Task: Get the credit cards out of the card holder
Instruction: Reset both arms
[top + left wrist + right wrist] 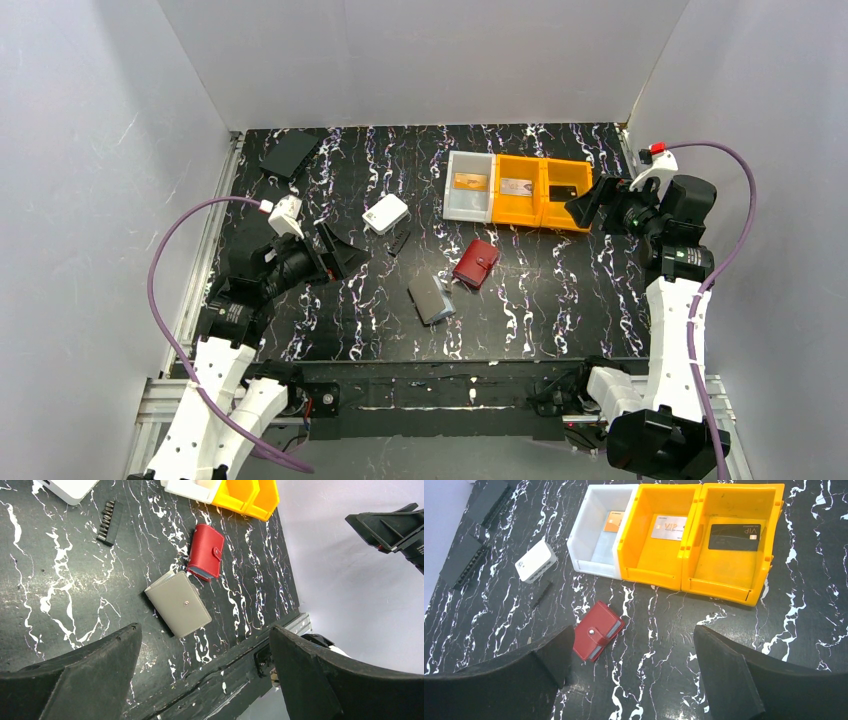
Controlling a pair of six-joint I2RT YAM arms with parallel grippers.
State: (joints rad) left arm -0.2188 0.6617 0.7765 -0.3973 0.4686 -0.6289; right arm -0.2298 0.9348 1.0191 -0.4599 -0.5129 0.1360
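The grey card holder (177,604) lies folded on the table (60,580), just beside the red wallet (205,551). The orange-brown card (614,521) is in the white bin (591,564), the silvery card (669,527) in the orange bin (649,575) next to it, and the black card (734,536) in the second orange bin (719,587). The left gripper (202,630) and the right gripper (634,630) are wide open and empty.

Robot lab test cell, not a home or shop. Plain white panel walls (430,60) box in a black marble-pattern worktop (560,300) on three sides. Aluminium extrusion rail (212,230) runs along the worktop's left edge. Two white robot arms, left arm (225,370) and right arm (675,310), are bolted at the near edge. Purple cables (152,285) loop up to the wrists. Plastic sorting bins sit at the back, one white bin (470,208) and two orange bins (543,190).
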